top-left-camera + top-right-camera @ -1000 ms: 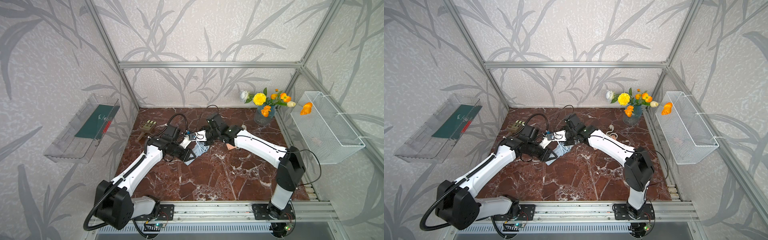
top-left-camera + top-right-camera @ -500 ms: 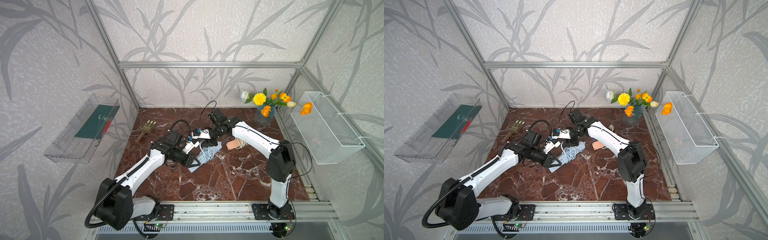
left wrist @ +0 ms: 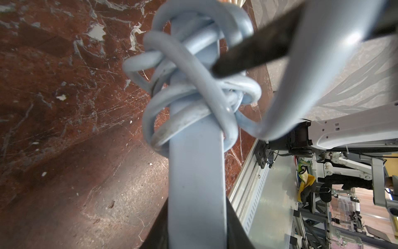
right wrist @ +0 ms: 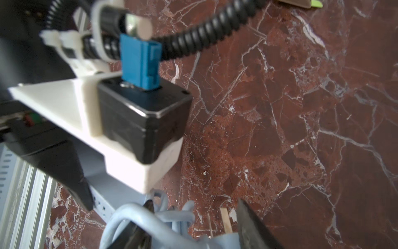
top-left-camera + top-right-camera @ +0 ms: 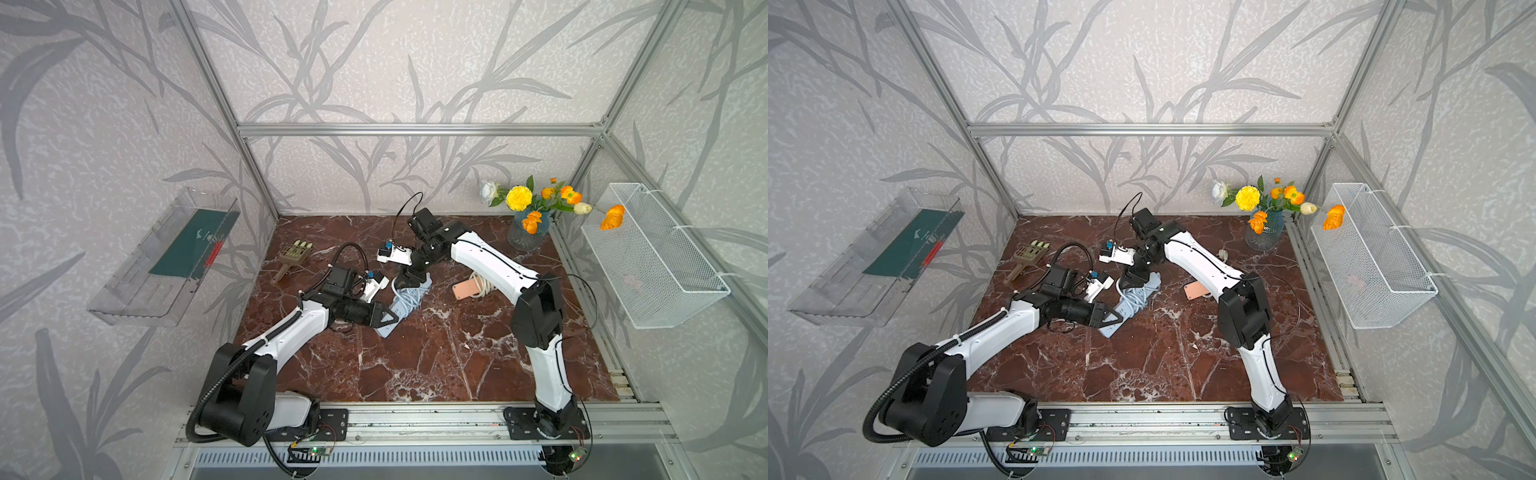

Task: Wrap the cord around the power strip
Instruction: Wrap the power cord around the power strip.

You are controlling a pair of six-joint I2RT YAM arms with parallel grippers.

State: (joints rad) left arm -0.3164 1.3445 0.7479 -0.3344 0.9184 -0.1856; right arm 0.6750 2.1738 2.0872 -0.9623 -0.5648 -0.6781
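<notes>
Left wrist view: the left gripper [image 3: 197,228] is clamped tight on one end of the pale blue plastic power strip [image 3: 197,172], with a black finger on each long side. Several loose turns of the matching pale blue round cord [image 3: 202,90] circle the strip's middle, and one loop stands clear of the body. In both top views the strip sits diagonally near the centre of the red-brown marble counter [image 5: 436,365], held end towards the front. Whether it rests on the surface cannot be told. The right gripper [image 5: 409,281] is over the far end, at the coils. Right wrist view: its jaws stand apart, straddling the cord loops, and no grip is evident. A blue glass vase of orange and yellow flowers [image 5: 1262,239] stands in the back right corner.
</notes>
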